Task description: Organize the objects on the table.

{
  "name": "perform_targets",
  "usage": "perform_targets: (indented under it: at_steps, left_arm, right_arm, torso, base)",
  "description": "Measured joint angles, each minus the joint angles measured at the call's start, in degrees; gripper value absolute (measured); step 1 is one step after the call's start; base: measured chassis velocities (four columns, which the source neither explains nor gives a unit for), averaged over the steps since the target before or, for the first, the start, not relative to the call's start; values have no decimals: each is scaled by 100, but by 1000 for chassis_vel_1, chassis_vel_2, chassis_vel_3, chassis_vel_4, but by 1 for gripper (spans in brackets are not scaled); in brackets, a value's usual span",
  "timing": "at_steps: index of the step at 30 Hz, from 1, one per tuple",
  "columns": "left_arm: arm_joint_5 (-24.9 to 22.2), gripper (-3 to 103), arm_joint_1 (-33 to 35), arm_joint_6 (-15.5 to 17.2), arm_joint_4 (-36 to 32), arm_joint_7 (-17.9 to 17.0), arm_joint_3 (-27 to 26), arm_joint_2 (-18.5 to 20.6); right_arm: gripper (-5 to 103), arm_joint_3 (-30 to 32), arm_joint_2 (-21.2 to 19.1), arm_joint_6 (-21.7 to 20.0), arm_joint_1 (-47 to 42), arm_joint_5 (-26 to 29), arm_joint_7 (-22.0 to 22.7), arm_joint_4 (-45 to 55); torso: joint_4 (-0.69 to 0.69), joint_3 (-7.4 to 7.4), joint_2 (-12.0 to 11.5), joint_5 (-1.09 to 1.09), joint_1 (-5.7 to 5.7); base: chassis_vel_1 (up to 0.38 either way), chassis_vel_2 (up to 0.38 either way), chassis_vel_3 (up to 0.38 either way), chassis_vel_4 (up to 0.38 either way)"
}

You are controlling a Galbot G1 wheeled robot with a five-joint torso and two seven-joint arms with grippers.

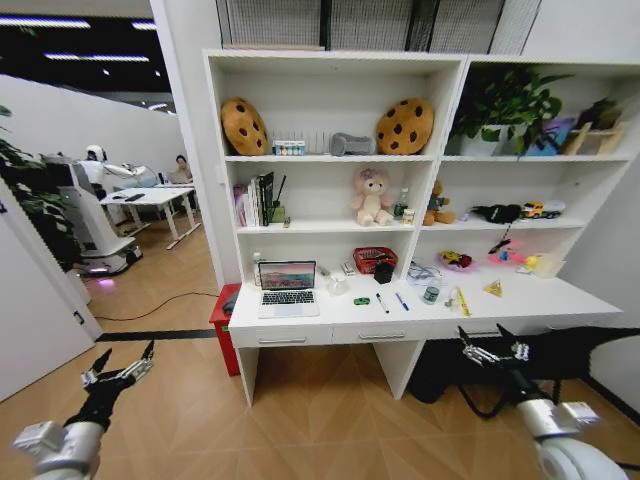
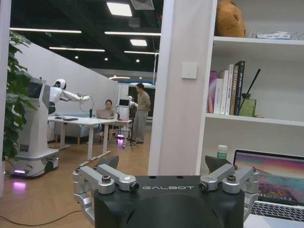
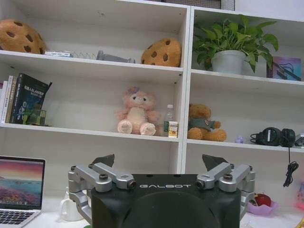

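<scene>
Position: left gripper (image 1: 118, 372) and right gripper (image 1: 492, 350) are held level above table height, well short of the worktop (image 1: 330, 318) — jaws of both released, empty.
Laptop (image 1: 288, 289): worktop's left end, lid up; rigid, hinge fragile — you should grip the base.
Pens (image 1: 382, 302): mid-worktop; light, slippery; pinch mid-barrel.
Toy car (image 1: 361, 300): tiny, may roll.

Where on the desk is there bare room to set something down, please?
The desk is bare along its front edge and at the far right end, past the yellow triangle. It is crowded from the laptop to the pens.
</scene>
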Motion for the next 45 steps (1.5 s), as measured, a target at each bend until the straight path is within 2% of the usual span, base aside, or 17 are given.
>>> perform_targets:
  at_steps: [45]
  left_arm:
    - [-8,99,-55,-2,58,-2,22,16]
  right_arm:
    - [100,-27,5,-9,12,37,-50,-26]
  torso:
    - [0,0,0,0,0]
  base:
    - [0,0,0,0]
